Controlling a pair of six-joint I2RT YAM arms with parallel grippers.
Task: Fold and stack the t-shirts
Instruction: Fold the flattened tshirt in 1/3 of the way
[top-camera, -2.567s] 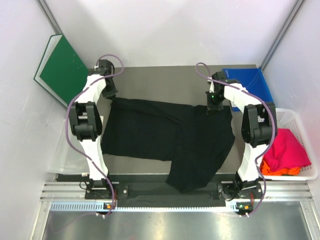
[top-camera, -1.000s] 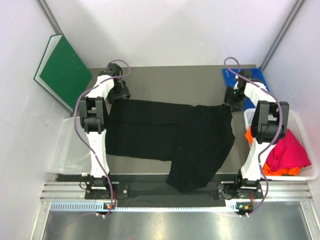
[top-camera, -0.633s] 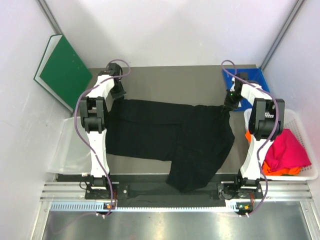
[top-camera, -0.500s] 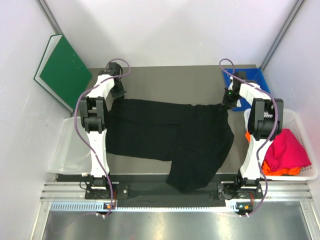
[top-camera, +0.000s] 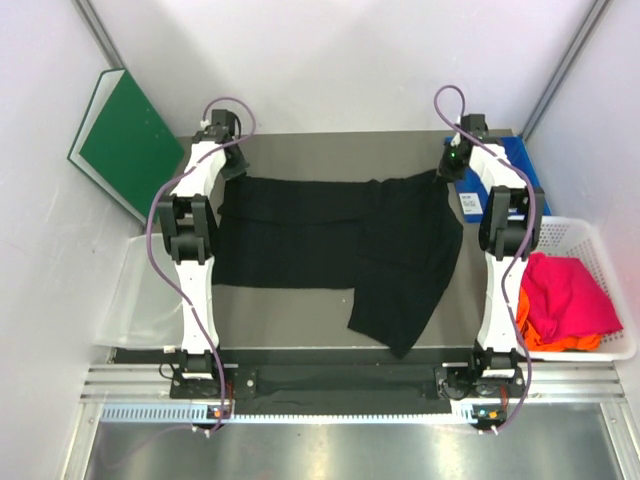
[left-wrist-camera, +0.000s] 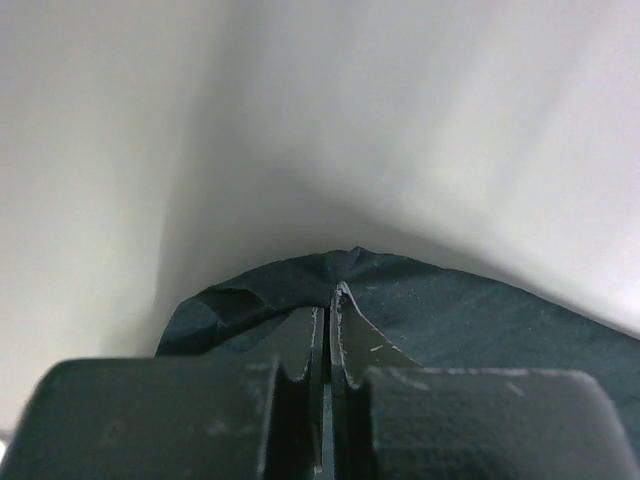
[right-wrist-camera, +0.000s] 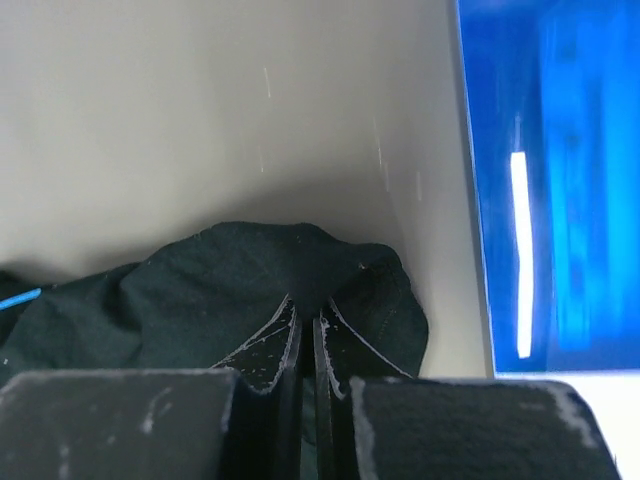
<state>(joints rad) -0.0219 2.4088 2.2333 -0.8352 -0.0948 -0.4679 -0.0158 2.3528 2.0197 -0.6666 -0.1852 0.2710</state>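
open tabletop (top-camera: 340, 152) beyond black t-shirt (top-camera: 330, 235) — green board (top-camera: 125, 140) left, basket (top-camera: 580, 228) right

Around the bench, as we see it

We find a grey bench (top-camera: 340, 155) between white walls, a green board (top-camera: 125, 135) leaning on the left wall, a blue box (top-camera: 524, 160) at the far right corner, a white lattice basket (top-camera: 565, 235) just off the right side, a clear plastic bin (top-camera: 135, 300) off the left side, and a metal rail (top-camera: 340, 410) along the near edge.
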